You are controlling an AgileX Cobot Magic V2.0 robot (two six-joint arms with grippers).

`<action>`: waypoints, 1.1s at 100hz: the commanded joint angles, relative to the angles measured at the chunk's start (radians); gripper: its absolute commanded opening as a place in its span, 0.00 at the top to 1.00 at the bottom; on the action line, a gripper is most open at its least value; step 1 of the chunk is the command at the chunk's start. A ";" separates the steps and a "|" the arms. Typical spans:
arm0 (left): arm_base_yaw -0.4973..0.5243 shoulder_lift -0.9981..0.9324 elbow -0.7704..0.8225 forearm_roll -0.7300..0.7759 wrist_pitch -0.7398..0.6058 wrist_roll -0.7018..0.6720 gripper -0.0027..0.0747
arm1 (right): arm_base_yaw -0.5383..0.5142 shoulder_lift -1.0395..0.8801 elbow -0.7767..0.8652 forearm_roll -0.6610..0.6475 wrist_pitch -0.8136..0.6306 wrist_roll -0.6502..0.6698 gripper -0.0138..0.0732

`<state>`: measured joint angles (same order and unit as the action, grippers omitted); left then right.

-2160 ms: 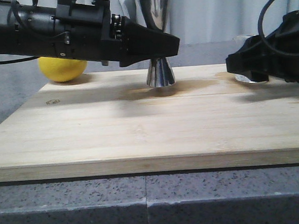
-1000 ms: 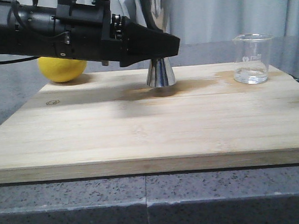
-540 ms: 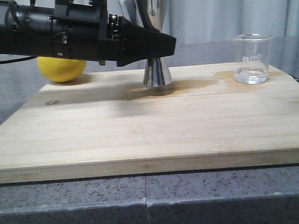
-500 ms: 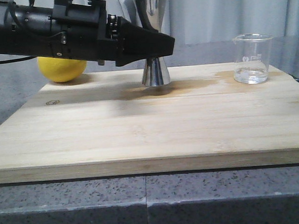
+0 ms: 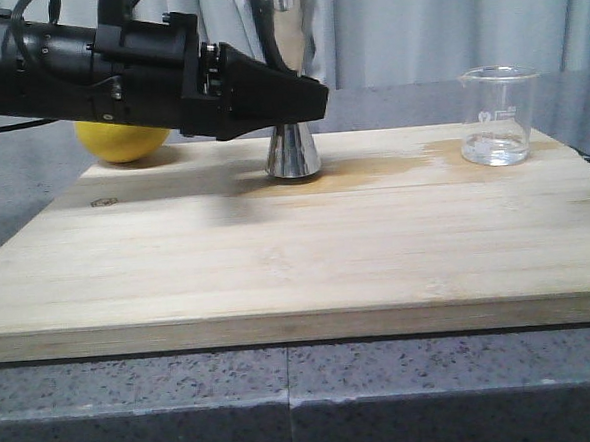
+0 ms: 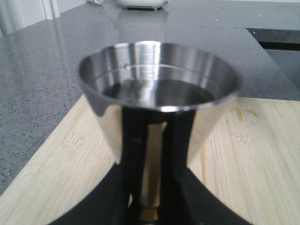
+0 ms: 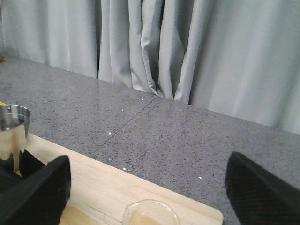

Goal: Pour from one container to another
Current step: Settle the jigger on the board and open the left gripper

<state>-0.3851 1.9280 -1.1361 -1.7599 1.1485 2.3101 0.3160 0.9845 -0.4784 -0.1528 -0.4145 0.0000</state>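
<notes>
The steel jigger stands upright on the wooden board, left of centre at the back. My left gripper reaches in from the left and is shut on its narrow waist. In the left wrist view the jigger's upper cup holds liquid, and the black fingers flank the stem above the gold band. The glass beaker stands at the board's back right with a little clear liquid. My right gripper hangs open high above the beaker's rim. It does not show in the front view.
A yellow lemon lies behind the board's back left corner, behind the left arm. A wet stain darkens the board between jigger and beaker. Grey speckled counter and curtains lie beyond.
The right gripper let go of the beaker and rose out of the front view. The left gripper has carried the jigger a little to the left and down toward the board.
</notes>
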 commanded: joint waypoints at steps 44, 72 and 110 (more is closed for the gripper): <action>0.002 -0.051 -0.027 -0.054 0.060 0.006 0.89 | -0.009 -0.017 -0.022 -0.003 -0.086 -0.007 0.14; 0.002 -0.051 -0.027 -0.046 0.060 0.006 0.88 | -0.009 -0.017 -0.022 -0.003 -0.086 -0.007 0.14; 0.002 -0.051 -0.027 -0.040 0.058 0.006 0.85 | -0.009 -0.017 -0.022 -0.003 -0.092 -0.007 0.14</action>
<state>-0.3851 1.9280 -1.1361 -1.7375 1.1448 2.3172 0.3160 0.9845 -0.4784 -0.1535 -0.4162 0.0000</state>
